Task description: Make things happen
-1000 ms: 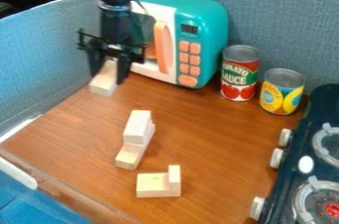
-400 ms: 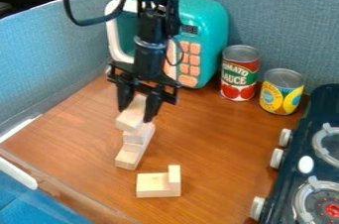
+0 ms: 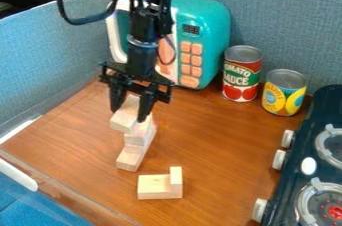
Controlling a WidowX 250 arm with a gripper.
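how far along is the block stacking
Looks done: an upper block sits on a lower block, whose near end sticks out. In hand: the end effector grips a third block at the stack's far end; whether it touches is unclear. Probably left: settling it and letting go. The separate pair may not be involved.
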